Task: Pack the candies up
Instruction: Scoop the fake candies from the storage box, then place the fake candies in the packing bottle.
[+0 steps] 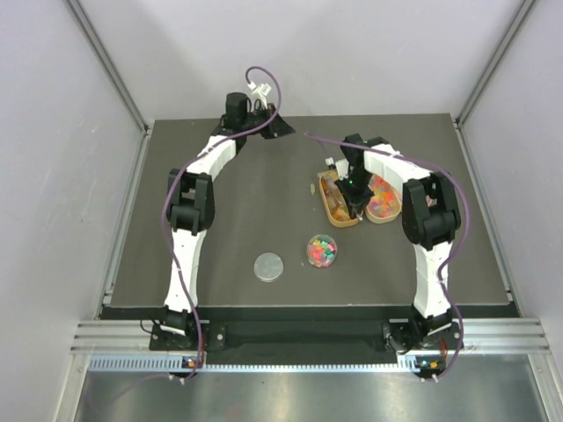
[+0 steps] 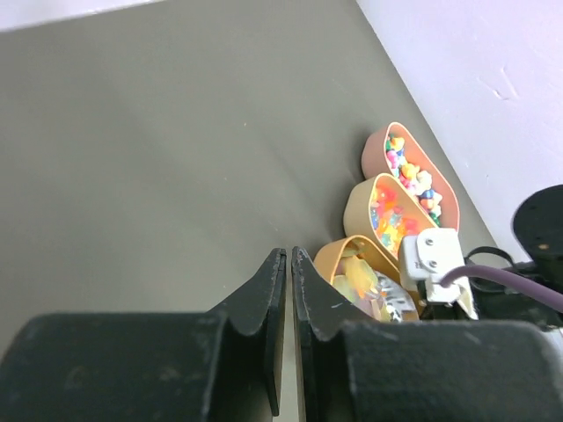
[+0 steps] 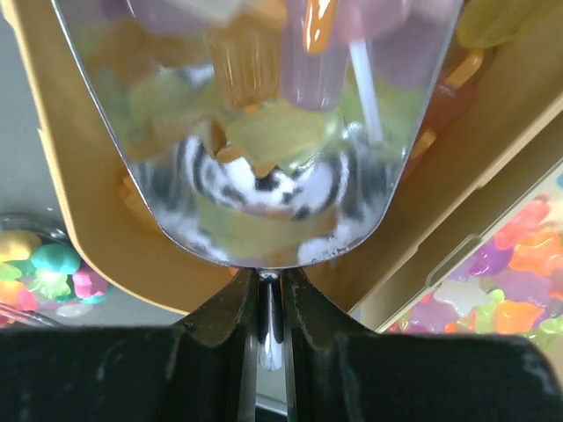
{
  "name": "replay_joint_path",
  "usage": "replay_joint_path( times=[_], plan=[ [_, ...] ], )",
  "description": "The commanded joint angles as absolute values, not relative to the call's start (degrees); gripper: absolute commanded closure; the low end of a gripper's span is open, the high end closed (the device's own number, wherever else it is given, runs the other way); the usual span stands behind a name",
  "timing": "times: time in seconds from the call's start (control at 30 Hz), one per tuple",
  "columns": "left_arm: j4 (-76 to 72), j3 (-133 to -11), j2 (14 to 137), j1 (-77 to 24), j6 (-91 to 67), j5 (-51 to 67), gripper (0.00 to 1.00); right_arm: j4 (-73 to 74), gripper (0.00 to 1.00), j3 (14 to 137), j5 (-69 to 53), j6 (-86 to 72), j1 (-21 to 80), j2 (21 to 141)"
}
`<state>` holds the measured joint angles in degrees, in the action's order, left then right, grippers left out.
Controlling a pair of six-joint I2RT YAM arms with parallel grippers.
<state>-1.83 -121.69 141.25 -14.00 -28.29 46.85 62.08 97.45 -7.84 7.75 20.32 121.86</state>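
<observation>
The candies fill orange oval trays [image 1: 384,200] at the right back of the table, and more of them fill a small clear round dish [image 1: 322,251]. My right gripper [image 1: 355,199] [image 3: 271,274] is shut on the thin handle [image 3: 274,330] of a shiny metal scoop [image 3: 264,176]. The scoop's bowl lies in an orange tray [image 3: 106,255] and holds amber, yellow and pink candies [image 3: 264,79]. My left gripper [image 1: 283,128] [image 2: 288,253] hovers at the back of the table, left of the trays [image 2: 391,215]. Its jaws stand a thin slit apart with nothing between them.
A round clear lid [image 1: 269,266] lies on the dark table [image 1: 220,229] to the left of the dish. Grey walls close in the left, back and right sides. Purple cables [image 1: 264,83] loop off both arms. A neighbouring tray of candies [image 3: 501,299] shows at lower right.
</observation>
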Motion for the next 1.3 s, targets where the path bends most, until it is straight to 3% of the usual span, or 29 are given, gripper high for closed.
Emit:
replay_joint_path(
  times=[0.0, 0.47, 0.7, 0.9, 1.27],
  plan=[
    [4.3, -120.85, 134.3, -12.84, -24.18, 48.95, 0.88, 56.25, 1.0, 93.87, -7.91, 7.48, 19.69, 117.16],
    [12.47, -112.06, 125.25, -11.69, -15.83, 44.12, 0.89, 45.45, 1.0, 84.04, -7.91, 9.05, 19.51, 107.59],
    [15.73, -109.87, 118.75, -9.93, -11.61, 39.21, 0.89, 36.57, 1.0, 75.95, -7.47, 15.02, 19.51, 91.27],
    [16.61, -105.3, 113.04, -9.67, -10.02, 36.3, 0.89, 27.16, 1.0, 61.81, -12.12, 21.88, 19.6, 78.59],
    [19.16, -97.13, 106.7, -9.4, -7.21, 36.12, 0.89, 49.63, 1.0, 58.53, -8.18, 47.97, 20.21, 68.74]
  ],
)
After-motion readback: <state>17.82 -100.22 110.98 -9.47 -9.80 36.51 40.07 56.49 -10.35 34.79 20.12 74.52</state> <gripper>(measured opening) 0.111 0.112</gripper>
